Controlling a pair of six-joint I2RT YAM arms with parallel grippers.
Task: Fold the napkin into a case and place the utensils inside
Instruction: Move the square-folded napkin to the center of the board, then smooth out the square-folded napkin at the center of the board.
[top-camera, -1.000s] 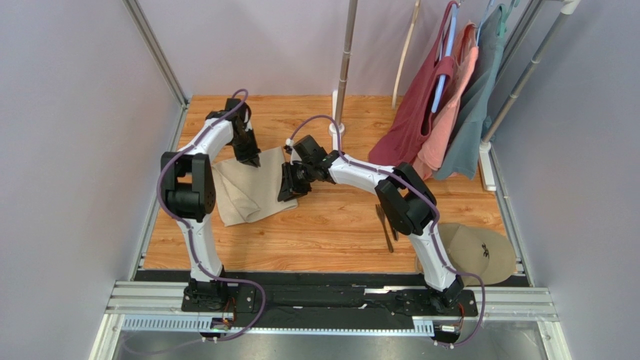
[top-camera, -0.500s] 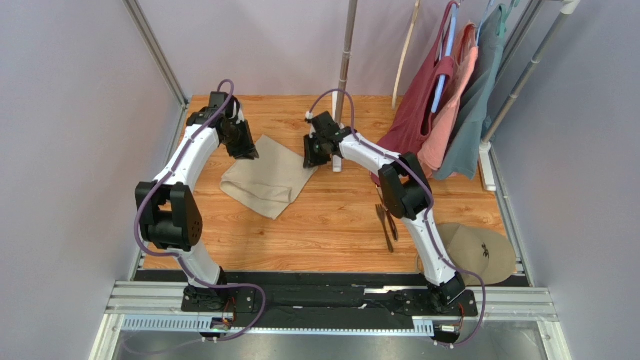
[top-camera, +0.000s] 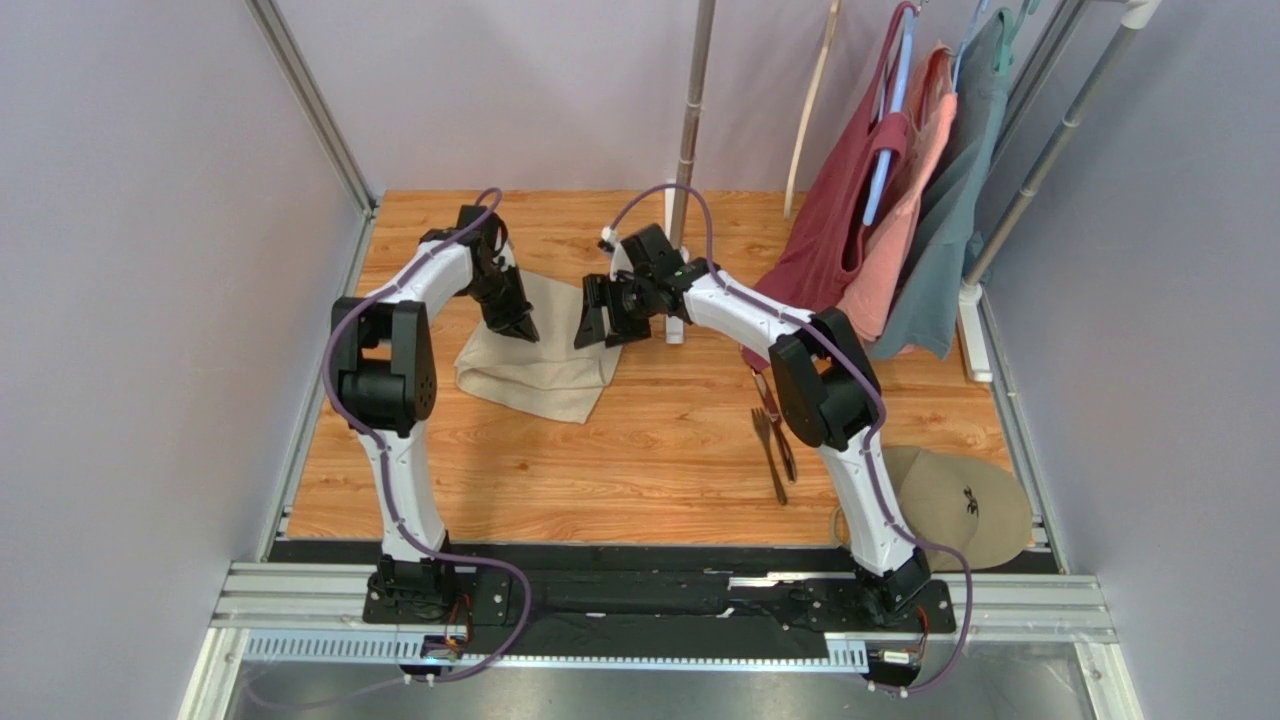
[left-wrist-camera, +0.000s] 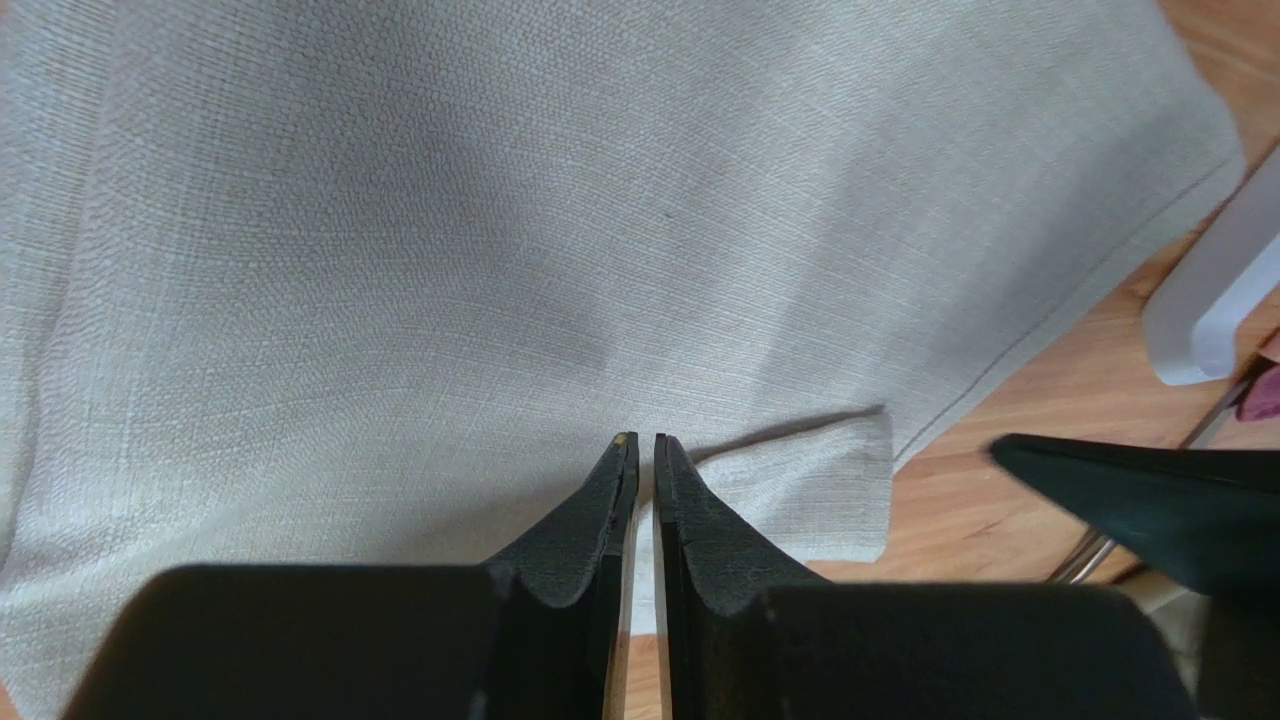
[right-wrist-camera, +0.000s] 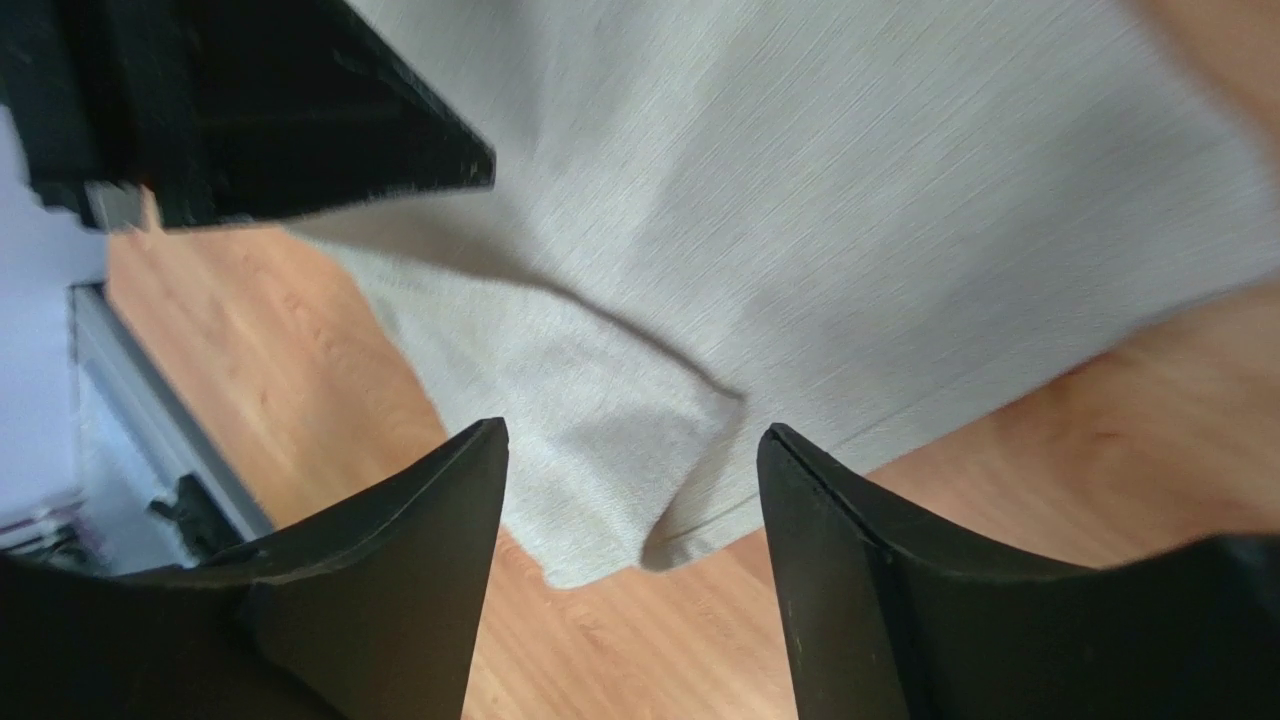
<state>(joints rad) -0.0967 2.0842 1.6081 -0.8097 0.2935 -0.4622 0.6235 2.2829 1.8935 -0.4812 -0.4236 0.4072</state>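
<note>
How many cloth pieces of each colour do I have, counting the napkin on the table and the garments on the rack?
Beige-tan square cloth napkin: 1
Maroon hanging garment: 1
Salmon hanging garment: 1
Grey-teal hanging garment: 1
Total: 4

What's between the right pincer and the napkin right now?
Nothing visible. The open right pincer hangs directly over the napkin's folded corner, with only air between. The left pincer sits off to one side, not in the path.
</note>
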